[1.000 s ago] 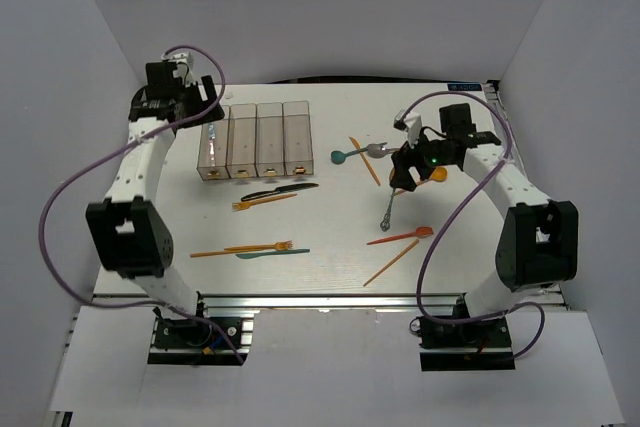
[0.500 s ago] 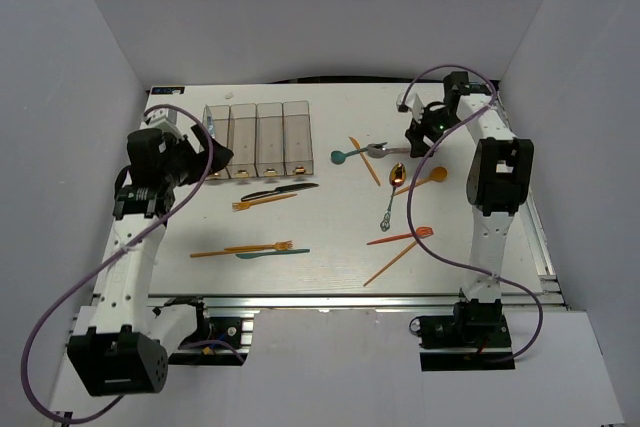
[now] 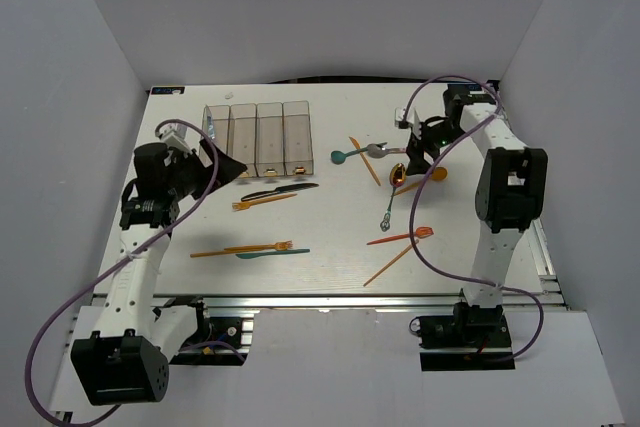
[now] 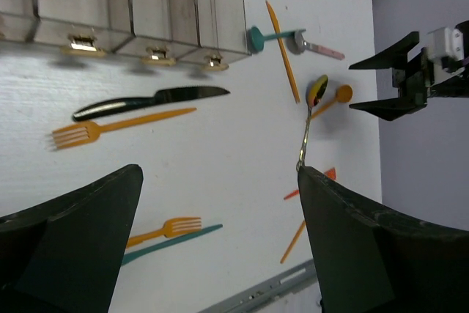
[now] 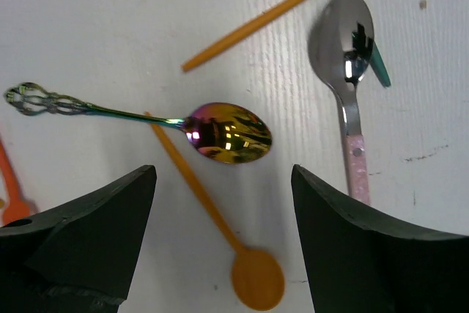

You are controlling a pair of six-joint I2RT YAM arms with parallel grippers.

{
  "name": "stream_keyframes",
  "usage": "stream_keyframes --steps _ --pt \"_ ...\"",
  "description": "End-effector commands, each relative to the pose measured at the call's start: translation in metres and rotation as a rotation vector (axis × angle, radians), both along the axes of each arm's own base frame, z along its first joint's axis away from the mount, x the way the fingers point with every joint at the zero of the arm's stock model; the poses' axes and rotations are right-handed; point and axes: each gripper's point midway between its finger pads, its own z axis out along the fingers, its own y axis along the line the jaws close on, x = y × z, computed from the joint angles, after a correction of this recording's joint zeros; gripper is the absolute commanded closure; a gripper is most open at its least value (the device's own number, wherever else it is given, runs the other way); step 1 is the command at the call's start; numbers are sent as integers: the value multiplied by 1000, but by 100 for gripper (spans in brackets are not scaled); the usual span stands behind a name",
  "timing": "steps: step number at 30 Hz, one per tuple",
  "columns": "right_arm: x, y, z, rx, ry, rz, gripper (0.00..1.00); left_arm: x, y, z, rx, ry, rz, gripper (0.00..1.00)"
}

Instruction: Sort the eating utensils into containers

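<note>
**Top external.** Right gripper (image 3: 413, 150): fingers apart, empty, hanging over the bowl of the iridescent spoon (image 3: 393, 192), whose handle trails off towards the arm bases. Left gripper (image 3: 222, 161): fingers apart, empty, just beside the near end of the containers (image 3: 258, 132).

**Left wrist.** Fingers (image 4: 73, 247) spread wide, gripping nothing. An orange fork (image 4: 165, 228) lies on the table between them. A black knife (image 4: 150, 100) and the containers lie beyond the tips.

**Right wrist.** Fingers (image 5: 80, 247) spread, empty. The iridescent spoon's bowl sits midway between them, just ahead of the tips. An orange spoon (image 5: 220, 218) crosses at its neck, with its bowl nearer the fingers.

**Risk.** Closing here would catch only air, because the fingers are still well above the spoons. The polished bowl may also slip from the pads.
</note>
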Motion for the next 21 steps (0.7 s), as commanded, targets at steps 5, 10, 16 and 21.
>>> stream_keyframes --steps 5,10,16,21 --pt "-18 53 25 -8 18 -252 21 -14 -16 -14 -99 31 -62 2" --pt "21 87 22 -8 5 -682 24 -14 -15 -13 -104 24 -50 2" --pt "50 79 7 -85 -48 -894 31 -18 -13 -15 -100 25 -28 2" --pt "44 79 -16 -119 -1 -897 35 -21 -12 -18 -102 27 -18 2"
